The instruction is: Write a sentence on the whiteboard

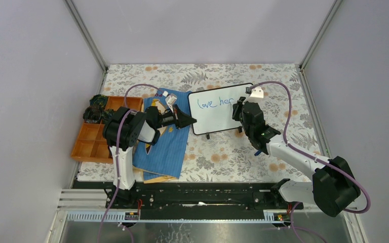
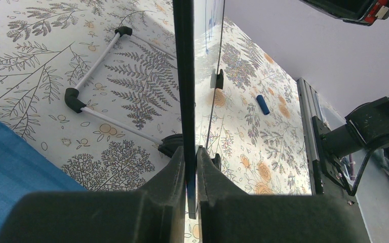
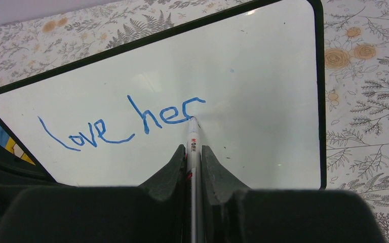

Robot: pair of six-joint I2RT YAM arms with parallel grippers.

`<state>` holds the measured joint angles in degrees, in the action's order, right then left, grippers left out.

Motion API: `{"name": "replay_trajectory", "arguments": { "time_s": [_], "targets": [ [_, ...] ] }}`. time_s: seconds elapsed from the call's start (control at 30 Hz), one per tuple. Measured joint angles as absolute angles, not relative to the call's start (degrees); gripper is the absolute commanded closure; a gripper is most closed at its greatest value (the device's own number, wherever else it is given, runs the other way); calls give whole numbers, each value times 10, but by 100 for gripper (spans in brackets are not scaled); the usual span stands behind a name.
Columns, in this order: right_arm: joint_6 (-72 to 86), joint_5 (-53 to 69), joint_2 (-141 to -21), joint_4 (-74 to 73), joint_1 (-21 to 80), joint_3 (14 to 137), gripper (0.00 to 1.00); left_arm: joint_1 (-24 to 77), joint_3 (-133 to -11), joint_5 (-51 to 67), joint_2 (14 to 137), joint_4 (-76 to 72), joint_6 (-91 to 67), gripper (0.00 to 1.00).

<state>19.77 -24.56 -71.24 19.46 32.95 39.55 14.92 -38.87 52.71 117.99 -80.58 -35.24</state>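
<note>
Where the fern-and-flower tablecloth (image 1: 243, 152) covers the table between pale lilac walls (image 1: 25, 76), the whiteboard (image 1: 223, 119) stands propped near its middle, the left gripper (image 2: 191, 159) pinched on its black left edge. The right gripper (image 3: 193, 152) clamps a marker (image 3: 192, 132), tip touching the blue sentence (image 3: 131, 124), which reads "love he" plus a part-formed letter. An orange compartment tray (image 1: 88, 147) sits far left beside a blue cloth (image 1: 164, 147).

One whiteboard (image 1: 223, 115), one pen (image 3: 193, 147), one blue cap (image 2: 263, 104), one cloth (image 1: 164, 147), one tray (image 1: 82, 152).
</note>
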Motion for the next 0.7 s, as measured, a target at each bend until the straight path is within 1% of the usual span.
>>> {"name": "replay_trajectory", "arguments": {
  "time_s": [0.7],
  "targets": [
    [195, -272, -713, 185, 329, 403, 100, 149, -389, 527, 1180, -806, -352, 100]
  ]
}}
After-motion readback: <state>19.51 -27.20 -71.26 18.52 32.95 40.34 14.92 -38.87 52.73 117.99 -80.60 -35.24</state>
